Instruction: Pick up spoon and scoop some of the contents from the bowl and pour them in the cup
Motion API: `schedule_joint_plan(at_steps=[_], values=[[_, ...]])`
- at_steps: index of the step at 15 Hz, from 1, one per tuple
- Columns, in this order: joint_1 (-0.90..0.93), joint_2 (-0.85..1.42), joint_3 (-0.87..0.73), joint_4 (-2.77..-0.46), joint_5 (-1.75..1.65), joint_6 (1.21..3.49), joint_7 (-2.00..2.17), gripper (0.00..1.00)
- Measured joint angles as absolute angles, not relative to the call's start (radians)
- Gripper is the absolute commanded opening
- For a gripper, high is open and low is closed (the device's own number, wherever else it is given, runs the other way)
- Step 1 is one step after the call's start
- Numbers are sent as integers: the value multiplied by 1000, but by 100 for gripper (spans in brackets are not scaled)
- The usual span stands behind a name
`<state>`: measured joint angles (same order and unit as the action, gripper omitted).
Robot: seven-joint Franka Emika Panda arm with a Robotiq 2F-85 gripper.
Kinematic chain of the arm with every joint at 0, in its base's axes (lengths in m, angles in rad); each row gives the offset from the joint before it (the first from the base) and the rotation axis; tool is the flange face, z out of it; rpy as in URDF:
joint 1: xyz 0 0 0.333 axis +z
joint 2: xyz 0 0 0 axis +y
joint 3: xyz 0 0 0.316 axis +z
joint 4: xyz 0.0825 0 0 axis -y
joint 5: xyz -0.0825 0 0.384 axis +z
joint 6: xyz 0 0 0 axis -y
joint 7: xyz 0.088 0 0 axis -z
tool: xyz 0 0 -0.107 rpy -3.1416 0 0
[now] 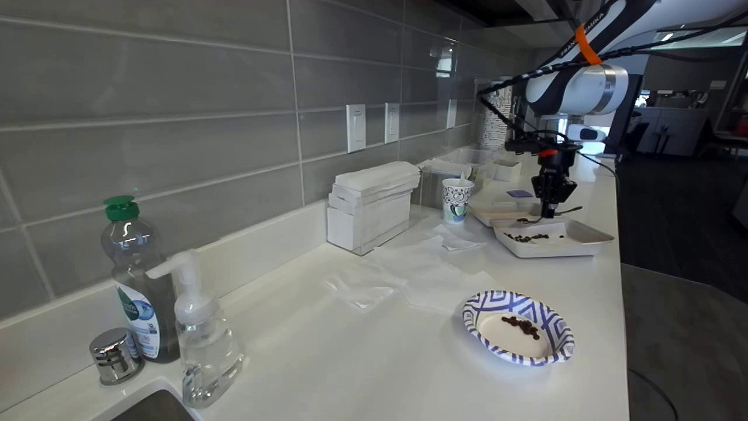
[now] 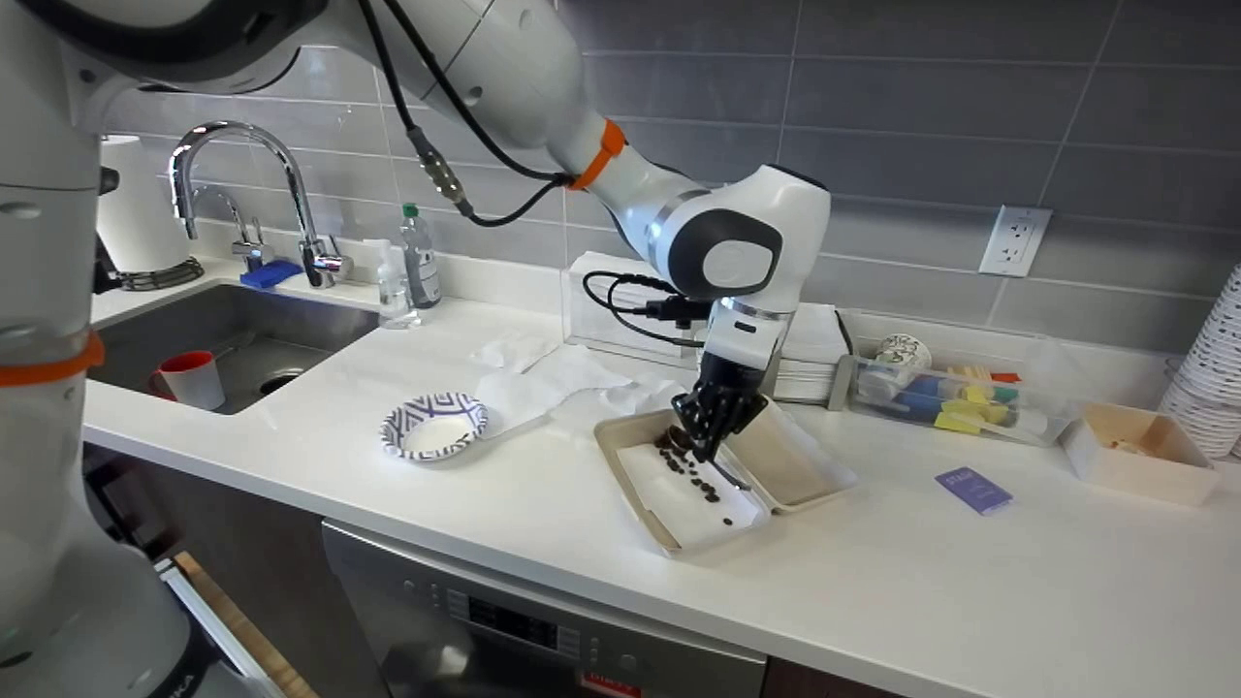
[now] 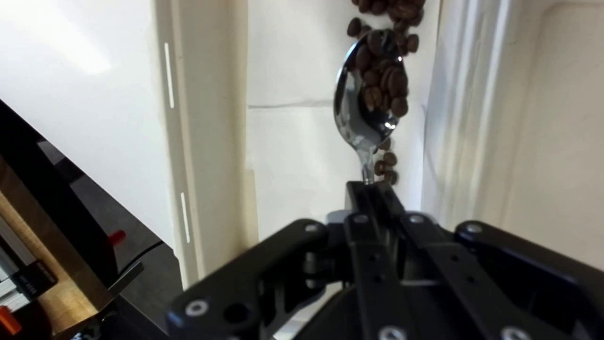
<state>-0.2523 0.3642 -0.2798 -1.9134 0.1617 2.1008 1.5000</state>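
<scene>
My gripper [image 3: 371, 185] is shut on the thin handle of the metal spoon [image 3: 351, 120], which points away from the fingers. Several brown beans [image 3: 387, 85] lie in the spoon's hollow, with more loose beans around its tip. The spoon is low over the bowl [image 3: 292, 141], a shallow white square dish; whether it touches the bottom I cannot tell. In both exterior views the gripper [image 1: 548, 215] [image 2: 706, 454] reaches down into the bowl [image 1: 552, 251] [image 2: 620, 470]. The white patterned cup [image 1: 456, 202] stands upright beside the bowl, near the wall.
A lid-like half [image 2: 790, 460] adjoins the bowl. Crumpled napkins [image 1: 421, 275] and a blue-and-white plate [image 1: 491, 333] with beans lie on the counter. A napkin holder [image 1: 374, 210] stands by the wall. Also there are a clear bin [image 2: 955, 427] and a purple card [image 2: 974, 491].
</scene>
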Motion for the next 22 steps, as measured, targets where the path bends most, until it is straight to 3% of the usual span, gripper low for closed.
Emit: schedule_joint_plan(at_steps=[15, 16, 22], values=[[-211, 309, -274, -1758, 115, 1984, 1530, 2], [-206, 311, -271, -1736, 111, 1968, 1535, 8], [-196, 341, -263, -1667, 103, 1919, 1550, 8]])
